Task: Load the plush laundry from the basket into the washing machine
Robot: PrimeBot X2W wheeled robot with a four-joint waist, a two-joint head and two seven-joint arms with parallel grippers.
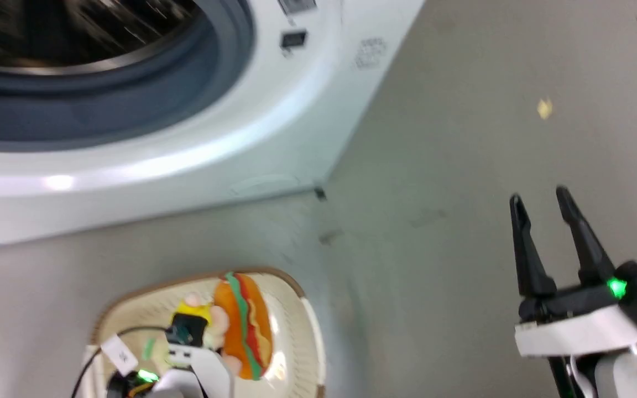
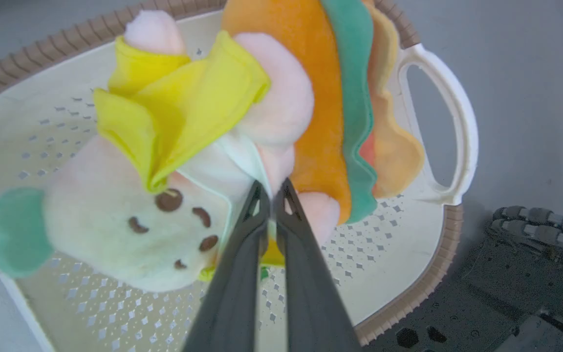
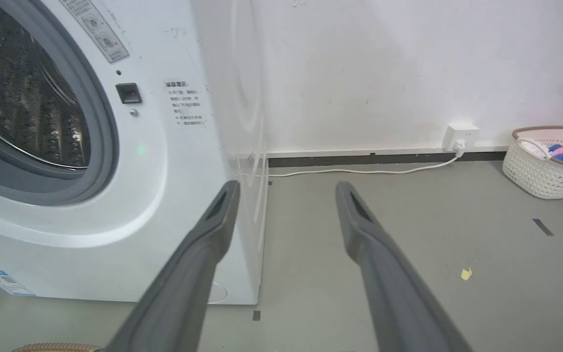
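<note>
Grey floor [image 1: 434, 166] all round, white wall [image 3: 384, 73] behind in the right wrist view.

Left gripper [image 2: 271, 188]: fingers pressed almost together, pinching a fold of pale cloth on the pink figure [image 2: 115, 230], just under the yellow wrap. Face of the figure at 8 o'clock from the fingertips, yellow cloth at 11. Hot-dog toy [image 2: 320, 98] touching the figure at 1 o'clock, long axis running 12 to 6, roughly in line with the fingers. Both toys inside the basket [image 2: 438, 122]. Cannot tell whether either is clear of its perforated bottom, or whether the hot-dog toy is caught in the pinch too.

Outward, in the head view: basket at 7 o'clock near the bottom edge, washing machine [image 1: 213, 149] across the top. Grey door ring [image 1: 130, 105] and steel drum [image 3: 17, 107] at 11 o'clock from the basket, mouth open, a strip of bare floor between.

Right gripper [image 1: 538, 196]: fingers spread, holding nothing, over the floor at 4 o'clock, well apart from basket and toys. Left arm by far the nearer one.

Likely step: lifting the pink figure out. Next move, by this reading: up and towards 11 o'clock, over the basket rim and into the drum mouth. Risk: thin pinch on loose cloth, so a possible slip on the way, or the hot-dog toy dragged along.

Far right by the wall: second basket [image 3: 545, 166] with coloured clothes, socket [image 3: 460, 132] and white cable [image 3: 359, 171].
</note>
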